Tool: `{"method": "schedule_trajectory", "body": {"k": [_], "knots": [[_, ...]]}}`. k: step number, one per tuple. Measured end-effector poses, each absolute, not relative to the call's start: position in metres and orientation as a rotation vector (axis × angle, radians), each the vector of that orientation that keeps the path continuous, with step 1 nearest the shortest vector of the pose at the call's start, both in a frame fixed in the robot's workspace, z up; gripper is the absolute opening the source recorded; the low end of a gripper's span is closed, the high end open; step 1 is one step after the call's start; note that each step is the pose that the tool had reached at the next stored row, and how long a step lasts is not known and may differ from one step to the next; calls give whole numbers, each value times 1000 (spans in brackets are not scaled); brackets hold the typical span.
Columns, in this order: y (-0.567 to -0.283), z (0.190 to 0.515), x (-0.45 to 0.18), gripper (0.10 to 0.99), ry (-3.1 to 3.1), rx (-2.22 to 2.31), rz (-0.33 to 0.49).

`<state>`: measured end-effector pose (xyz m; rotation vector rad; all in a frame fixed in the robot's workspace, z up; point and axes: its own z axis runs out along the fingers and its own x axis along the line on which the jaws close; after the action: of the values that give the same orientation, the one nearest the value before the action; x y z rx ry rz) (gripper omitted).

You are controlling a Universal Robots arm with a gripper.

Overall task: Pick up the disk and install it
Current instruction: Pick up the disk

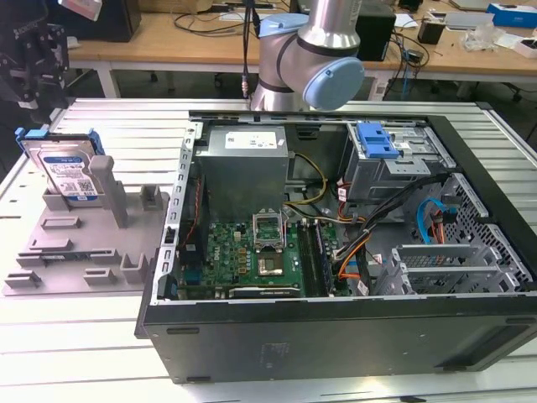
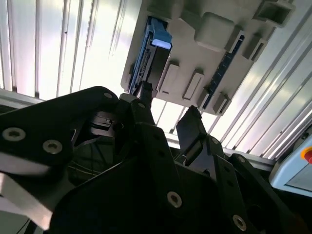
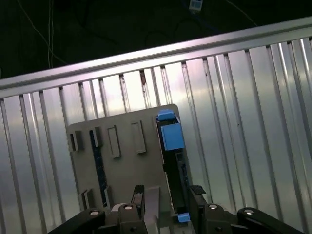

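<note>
The disk (image 1: pixel 69 172) is a silver drive with a blue-and-white label in a blue carrier bracket. It stands on edge in a slot of the grey holder (image 1: pixel 75 252) at the exterior view's left. My black gripper (image 1: pixel 33 80) hangs above and just behind it, apart from it. In both wrist views the disk appears edge-on (image 3: pixel 170 139) (image 2: pixel 148 56) beyond the fingertips. The gripper (image 3: pixel 168 195) (image 2: pixel 168 109) is open, with nothing between its fingers (image 3: pixel 139 195), and its gap lines up roughly over the disk's edge.
An open computer case (image 1: pixel 336 336) lies in the middle of the ribbed metal table (image 1: pixel 84 353). It holds a grey power-supply box (image 1: pixel 243 164), a motherboard (image 1: pixel 252 252) and a drive cage with a blue latch (image 1: pixel 377 138). The arm's base (image 1: pixel 310 59) stands behind the case.
</note>
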<state>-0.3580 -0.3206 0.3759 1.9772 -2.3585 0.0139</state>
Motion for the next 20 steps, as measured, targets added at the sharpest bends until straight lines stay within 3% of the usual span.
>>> {"method": "schedule_trajectory", "body": {"k": [20], "knots": [[-321,370,-363,482,-2260,2156,47]]}}
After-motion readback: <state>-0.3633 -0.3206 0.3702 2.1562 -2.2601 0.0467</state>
